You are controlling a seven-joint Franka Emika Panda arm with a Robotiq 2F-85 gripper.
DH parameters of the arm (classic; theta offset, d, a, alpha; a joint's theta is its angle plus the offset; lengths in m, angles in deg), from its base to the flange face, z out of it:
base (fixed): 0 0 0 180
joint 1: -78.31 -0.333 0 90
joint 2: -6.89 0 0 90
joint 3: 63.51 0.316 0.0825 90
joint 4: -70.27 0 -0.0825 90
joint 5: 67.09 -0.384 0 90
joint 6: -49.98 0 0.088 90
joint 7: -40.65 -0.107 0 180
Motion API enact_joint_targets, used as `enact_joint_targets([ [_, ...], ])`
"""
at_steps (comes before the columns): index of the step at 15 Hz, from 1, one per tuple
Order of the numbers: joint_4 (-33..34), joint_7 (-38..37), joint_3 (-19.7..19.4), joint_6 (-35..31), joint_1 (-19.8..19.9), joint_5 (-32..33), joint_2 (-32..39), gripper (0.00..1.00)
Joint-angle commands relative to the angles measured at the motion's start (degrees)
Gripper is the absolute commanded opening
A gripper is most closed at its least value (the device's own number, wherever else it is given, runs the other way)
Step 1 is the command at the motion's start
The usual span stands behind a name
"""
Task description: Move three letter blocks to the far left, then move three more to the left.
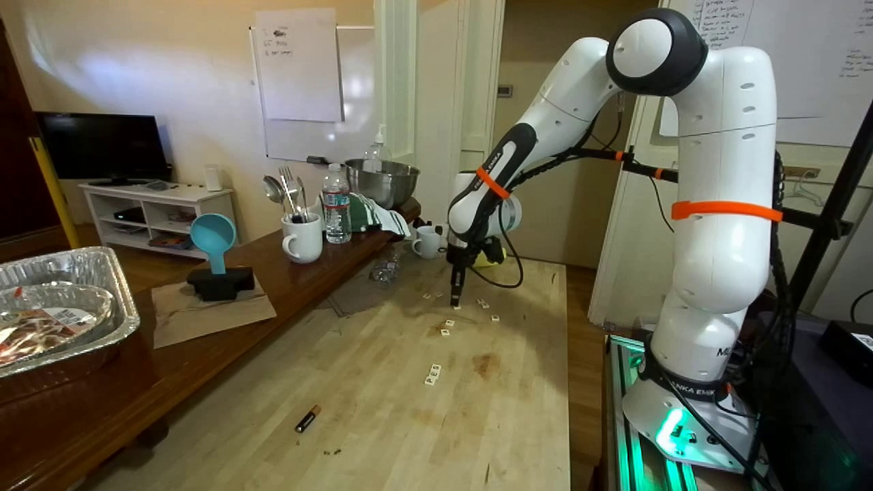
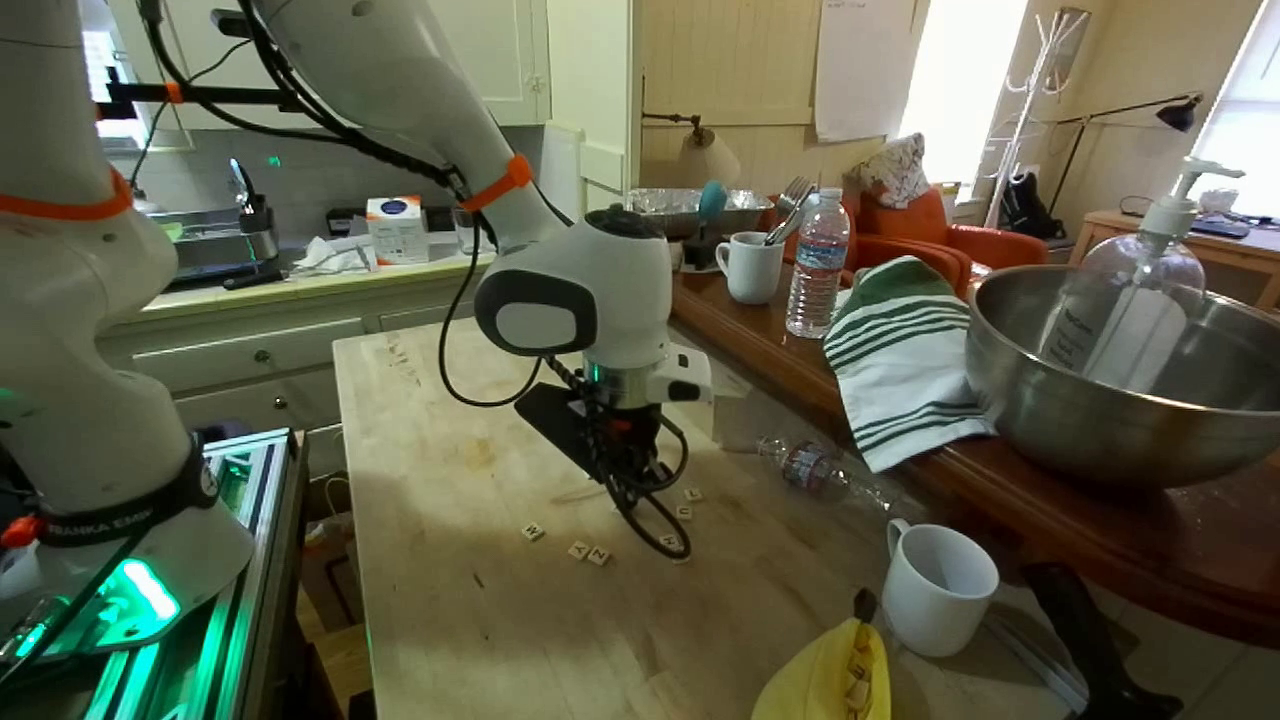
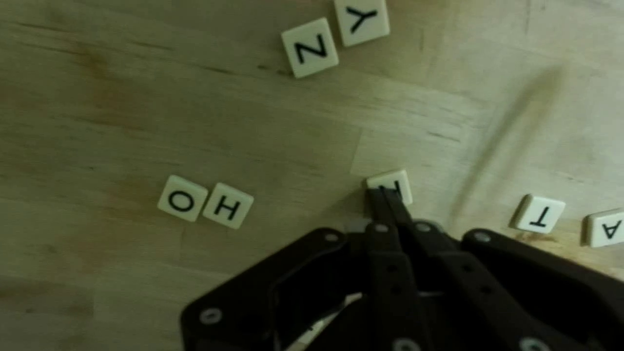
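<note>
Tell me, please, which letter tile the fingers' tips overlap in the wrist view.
The overlapped tile between the H tile and T tile: the fingers cover part of its letter; those lie clear.

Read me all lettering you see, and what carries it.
"Y": letter block
"O": letter block
"H": letter block
"T": letter block
"A": letter block
"N" or "Z": letter block
"W" or "M": letter block
"PE", third unclear: block row
"ANKA EMIK": base band
Too small, blurred or hidden: wall sheets, bottle label, soap label, remaining blocks, forearm print.
</note>
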Motion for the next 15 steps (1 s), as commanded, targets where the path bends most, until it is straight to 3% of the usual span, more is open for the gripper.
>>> enact_joint_targets([
  [1, -3.7, -2.8, -1.2, 1.2, -3.2, 2.0, -1.9, 0.0],
  [9, -7.4, -5.6, -1.6, 3.6, -6.8, 5.1, -4.6, 0.0],
  [15, -9.4, -7.1, -1.2, 3.7, -8.6, 3.9, -6.0, 0.0],
])
